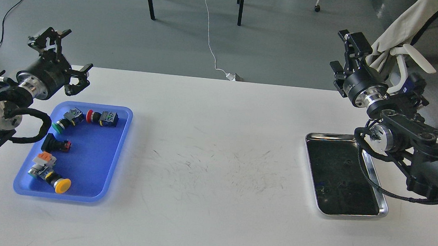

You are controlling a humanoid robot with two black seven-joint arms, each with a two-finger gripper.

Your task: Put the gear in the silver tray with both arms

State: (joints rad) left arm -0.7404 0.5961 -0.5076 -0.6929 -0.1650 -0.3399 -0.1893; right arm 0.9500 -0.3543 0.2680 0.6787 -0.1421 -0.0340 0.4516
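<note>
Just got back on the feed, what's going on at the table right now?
Nothing is being handled yet. The left gripper is open, raised by the far-left corner of the blue tray, which holds four push-button switches. The right gripper is held up beyond the silver tray, which looks empty. Its fingers are open.

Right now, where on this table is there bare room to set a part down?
The white tabletop is bare between the blue plastic tray and the shiny silver metal tray, and along the near edge. The silver tray's dark bottom looks free. The blue tray's left side is crowded with pushbutton switches.
</note>
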